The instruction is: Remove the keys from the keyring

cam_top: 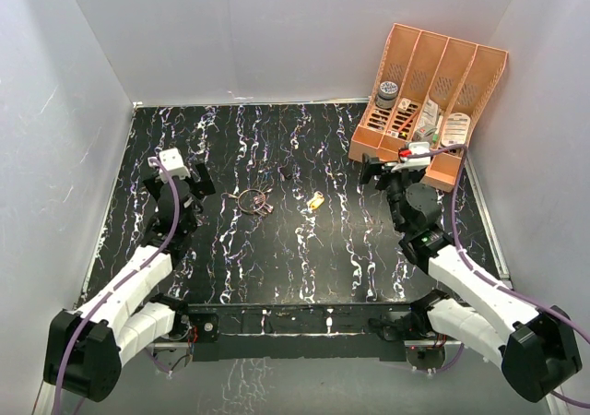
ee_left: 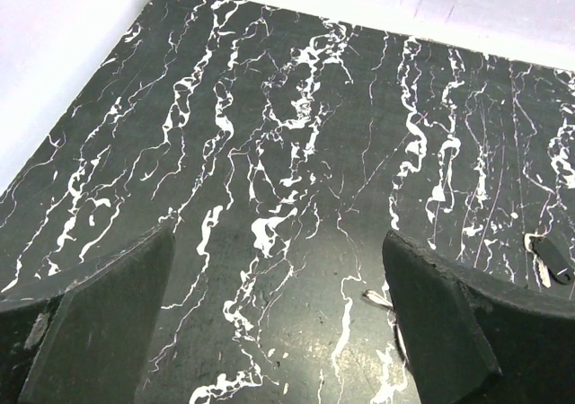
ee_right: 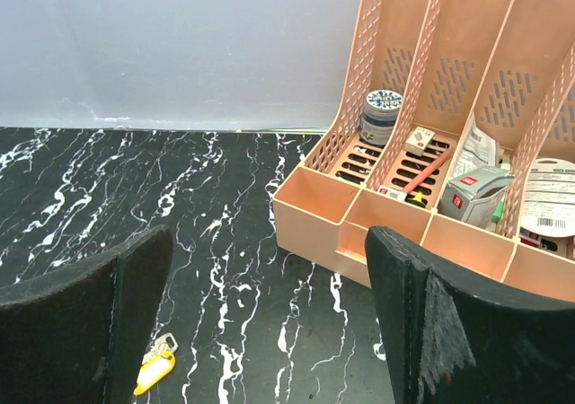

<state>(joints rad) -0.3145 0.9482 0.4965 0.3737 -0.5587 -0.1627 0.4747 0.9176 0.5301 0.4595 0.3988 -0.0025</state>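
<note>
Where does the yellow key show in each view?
Top: yellow key mid-table, right of the keyring.
Left wrist: not in it.
Right wrist: yellow key at bottom left.
Shared: peach rack, top right in both those views; veined table in all three.

- No text can be read clearly.
- The jar (ee_right: 382,117) in the peach organizer (ee_right: 314,211): printed lid, illegible.
- The round white pack (ee_right: 550,197), far right: barcode label, characters illegible.
- The grey packet (ee_right: 476,193): red tag, unreadable.
</note>
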